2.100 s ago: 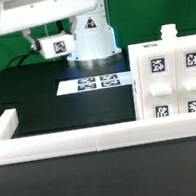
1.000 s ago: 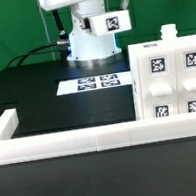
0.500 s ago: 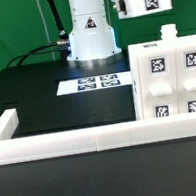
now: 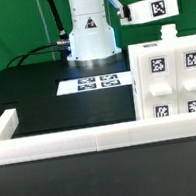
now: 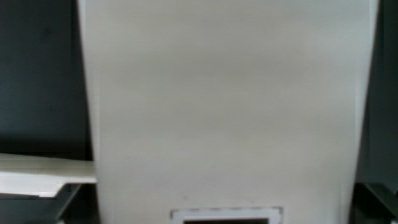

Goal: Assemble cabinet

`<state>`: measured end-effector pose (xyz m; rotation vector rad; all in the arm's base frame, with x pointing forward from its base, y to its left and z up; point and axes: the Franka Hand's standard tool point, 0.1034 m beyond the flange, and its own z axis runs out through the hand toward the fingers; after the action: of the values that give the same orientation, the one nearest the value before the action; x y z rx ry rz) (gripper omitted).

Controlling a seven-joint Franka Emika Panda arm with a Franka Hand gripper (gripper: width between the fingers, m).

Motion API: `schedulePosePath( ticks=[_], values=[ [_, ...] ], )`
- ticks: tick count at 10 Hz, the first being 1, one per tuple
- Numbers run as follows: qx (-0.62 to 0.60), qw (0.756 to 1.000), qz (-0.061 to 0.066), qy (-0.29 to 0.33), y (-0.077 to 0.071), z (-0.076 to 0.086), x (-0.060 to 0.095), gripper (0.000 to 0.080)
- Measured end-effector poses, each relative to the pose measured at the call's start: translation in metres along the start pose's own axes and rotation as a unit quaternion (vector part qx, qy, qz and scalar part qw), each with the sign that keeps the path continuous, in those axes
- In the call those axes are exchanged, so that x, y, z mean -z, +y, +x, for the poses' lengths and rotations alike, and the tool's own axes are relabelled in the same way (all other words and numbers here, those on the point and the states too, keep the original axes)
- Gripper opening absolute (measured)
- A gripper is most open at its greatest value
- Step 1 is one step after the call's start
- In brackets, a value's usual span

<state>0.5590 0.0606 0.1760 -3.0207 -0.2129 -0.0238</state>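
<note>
The cabinet body (image 4: 171, 81) stands at the exterior view's right, a white box with several square tags on its front and a small peg (image 4: 166, 34) on top. A flat white cabinet piece (image 4: 154, 8) with one tag hangs in the air just above and behind it, carried by my gripper (image 4: 122, 10) at the piece's left and right ends. In the wrist view this held piece (image 5: 222, 110) fills most of the frame, with a tag (image 5: 226, 215) at its near end. My fingers are partly hidden in both views.
The marker board (image 4: 96, 83) lies flat on the black table in front of the robot base (image 4: 90, 41). A low white rim wall (image 4: 72, 142) runs along the front and up the exterior view's left side (image 4: 3, 125).
My gripper has carried the tagged white piece from the exterior view's left across to the right, and it now hangs slightly higher above the cabinet body.
</note>
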Motion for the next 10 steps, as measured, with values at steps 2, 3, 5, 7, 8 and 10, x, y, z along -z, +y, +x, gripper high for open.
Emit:
schedulePosePath(
  ticks=[2,3,5,7,8,10],
  values=[
    [0.004,1.0,0.001,0.002,-0.006,0.018,-0.004,0.056],
    [0.0,1.0,0.001,0.003,-0.009,0.025,-0.006,0.056],
    [0.001,1.0,0.001,0.005,-0.01,0.032,-0.008,0.056],
    [0.004,1.0,0.001,0.008,-0.011,0.039,-0.009,0.056],
    [0.005,1.0,0.001,0.01,-0.011,0.043,-0.01,0.056],
    [0.007,1.0,0.001,0.013,-0.01,0.049,-0.009,0.056]
  ],
)
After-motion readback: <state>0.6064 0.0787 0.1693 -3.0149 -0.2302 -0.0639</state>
